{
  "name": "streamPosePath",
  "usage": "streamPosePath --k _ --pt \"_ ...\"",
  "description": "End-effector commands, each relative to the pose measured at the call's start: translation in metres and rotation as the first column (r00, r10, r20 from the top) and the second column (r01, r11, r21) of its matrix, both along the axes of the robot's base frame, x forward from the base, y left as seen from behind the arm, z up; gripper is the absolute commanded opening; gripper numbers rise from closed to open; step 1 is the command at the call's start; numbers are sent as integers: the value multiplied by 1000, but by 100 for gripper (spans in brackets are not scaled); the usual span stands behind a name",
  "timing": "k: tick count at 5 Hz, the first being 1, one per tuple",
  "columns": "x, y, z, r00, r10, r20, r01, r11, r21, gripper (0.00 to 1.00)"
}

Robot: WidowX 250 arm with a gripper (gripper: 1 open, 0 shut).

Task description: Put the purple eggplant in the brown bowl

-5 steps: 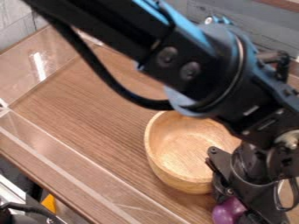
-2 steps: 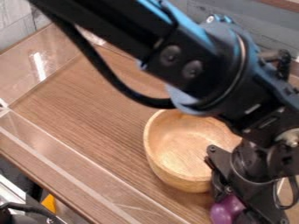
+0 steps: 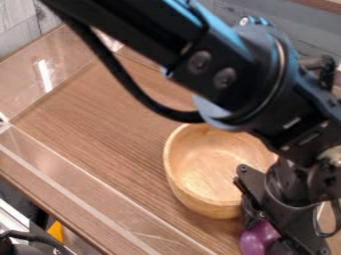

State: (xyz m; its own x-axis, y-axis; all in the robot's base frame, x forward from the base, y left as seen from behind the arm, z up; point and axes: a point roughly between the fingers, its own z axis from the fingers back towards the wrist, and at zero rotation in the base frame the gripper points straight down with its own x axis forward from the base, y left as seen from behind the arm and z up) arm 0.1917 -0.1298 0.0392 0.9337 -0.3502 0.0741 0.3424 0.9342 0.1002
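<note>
The wooden counter [image 3: 100,125] runs beneath everything. Centrally, the bowl [image 3: 197,179] sits upright; at its five o'clock, the gripper [image 3: 262,231] is closed on the eggplant [image 3: 257,239]. Lifted too low, it could catch the rim and tip the bowl.

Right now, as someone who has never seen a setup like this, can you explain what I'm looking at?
You are seeing one robot arm, dark with blue sections, reaching in from the top of the picture. The view comes from a single fixed-looking camera, above and to the side of a wood-look tabletop. On it sits a round light-brown wooden bowl, partly hidden by the arm. At the lower right is the claw, closed around the glossy purple eggplant, which is outside the bowl. Whether the eggplant is off the table, I cannot tell.
</note>
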Motion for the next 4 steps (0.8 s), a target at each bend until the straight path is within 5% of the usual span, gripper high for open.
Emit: streamPosePath --k 1,4 --pt "4 7 -1 1000 25 -1 -25 1000 9 0" --pt "3 8 -3 999 33 -3 -33 999 17 0"
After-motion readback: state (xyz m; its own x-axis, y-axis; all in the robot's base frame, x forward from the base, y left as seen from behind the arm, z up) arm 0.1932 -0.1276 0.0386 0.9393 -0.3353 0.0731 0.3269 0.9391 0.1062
